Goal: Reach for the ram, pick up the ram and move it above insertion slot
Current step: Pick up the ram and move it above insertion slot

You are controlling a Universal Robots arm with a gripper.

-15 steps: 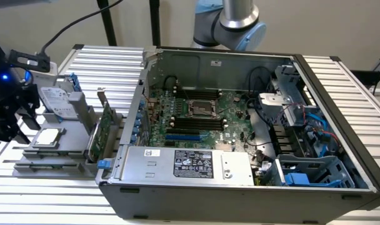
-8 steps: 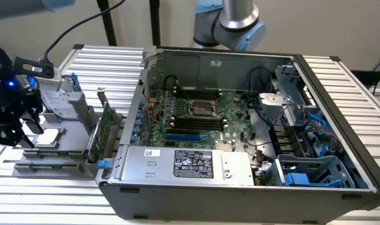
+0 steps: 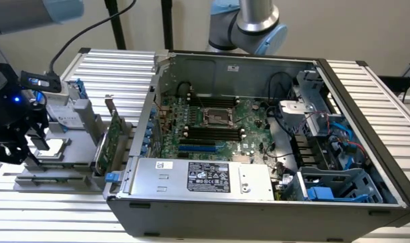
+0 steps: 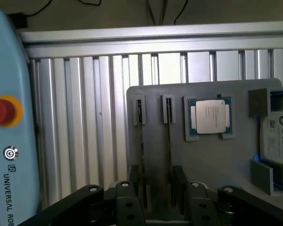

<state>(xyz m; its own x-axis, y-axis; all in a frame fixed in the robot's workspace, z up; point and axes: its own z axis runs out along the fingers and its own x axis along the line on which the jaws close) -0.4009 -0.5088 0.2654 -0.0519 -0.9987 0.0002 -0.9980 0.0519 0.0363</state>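
Two long thin sticks stand on edge in the narrow slots of a grey holder (image 4: 226, 160). I take them for ram (image 4: 169, 141), seen edge-on as dark lines. My gripper (image 4: 156, 183) hovers over the near end of these slots, open. Its black fingers (image 4: 180, 181) stand apart, with both sticks running into the gap between them and nothing gripped. In the exterior view my gripper (image 3: 16, 144) hangs at the far left over the same holder (image 3: 63, 164). The motherboard's long black slots (image 3: 212, 132) lie inside the open computer case (image 3: 259, 202).
On the holder sit a square processor (image 4: 210, 117), a white-labelled drive (image 4: 276, 139) and a tall green expansion card (image 3: 114, 134) with a bracket. A blue teach pendant (image 4: 9, 117) with a red button lies beside the holder on the ribbed aluminium table (image 4: 85, 117). A second arm's joint shows behind the case.
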